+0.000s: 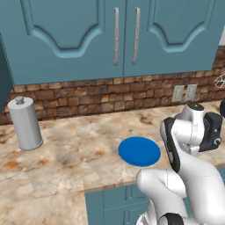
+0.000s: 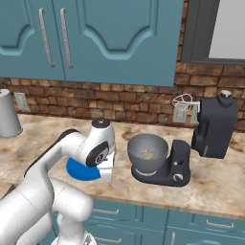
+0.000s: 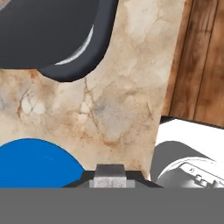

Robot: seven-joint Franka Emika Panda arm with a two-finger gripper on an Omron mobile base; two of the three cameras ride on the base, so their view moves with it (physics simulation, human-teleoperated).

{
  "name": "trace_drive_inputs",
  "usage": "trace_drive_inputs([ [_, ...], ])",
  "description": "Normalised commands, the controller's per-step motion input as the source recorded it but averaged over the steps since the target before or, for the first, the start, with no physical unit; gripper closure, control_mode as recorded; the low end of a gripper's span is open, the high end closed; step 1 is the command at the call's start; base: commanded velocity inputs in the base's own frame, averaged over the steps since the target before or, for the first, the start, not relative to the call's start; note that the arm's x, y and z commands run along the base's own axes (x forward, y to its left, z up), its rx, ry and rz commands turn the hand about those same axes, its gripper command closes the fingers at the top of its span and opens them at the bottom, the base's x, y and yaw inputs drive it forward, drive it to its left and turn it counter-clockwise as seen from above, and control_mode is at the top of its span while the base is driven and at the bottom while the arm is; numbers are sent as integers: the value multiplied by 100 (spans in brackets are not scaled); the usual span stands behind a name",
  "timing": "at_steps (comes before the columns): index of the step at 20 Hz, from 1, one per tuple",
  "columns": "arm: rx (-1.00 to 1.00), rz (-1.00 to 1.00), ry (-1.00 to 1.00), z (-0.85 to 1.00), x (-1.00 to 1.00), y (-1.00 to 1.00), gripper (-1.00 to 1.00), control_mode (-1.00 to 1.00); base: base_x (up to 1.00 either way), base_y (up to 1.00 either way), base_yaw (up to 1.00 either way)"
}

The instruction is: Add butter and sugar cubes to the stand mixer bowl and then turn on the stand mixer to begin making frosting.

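The arm is seen folded low over the counter (image 2: 210,186), its hand pointed down between the blue plate (image 1: 139,150) and the stand mixer (image 2: 210,129); the gripper (image 3: 111,174) is clenched on nothing, its tips barely visible at the hand view's bottom edge; the stand mixer bowl (image 2: 147,153) sits on the mixer's base, small pale and yellowish pieces inside, too small to identify; the plate is partly hidden behind the hand in the right base view.

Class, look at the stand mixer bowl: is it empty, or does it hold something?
Not empty. The stand mixer bowl holds small pale and yellowish pieces at its bottom.
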Motion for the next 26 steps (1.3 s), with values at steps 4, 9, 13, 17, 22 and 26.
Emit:
trace_drive_inputs([
  [4, -4, 0, 0, 79, 0, -19, 100, -100, 0, 0, 0],
  [9, -1, 0, 0, 73, 2, -27, 100, -100, 0, 0, 0],
  [13, 0, 2, 2, 51, 6, -42, 100, -100, 0, 0, 0],
  [17, 0, 8, 6, 31, 4, -47, 100, -100, 0, 0, 0],
  [22, 0, 11, 8, 9, 22, -42, 100, -100, 0, 0, 0],
  [26, 1, 11, 12, 0, 44, -28, 100, -100, 0, 0, 0],
])
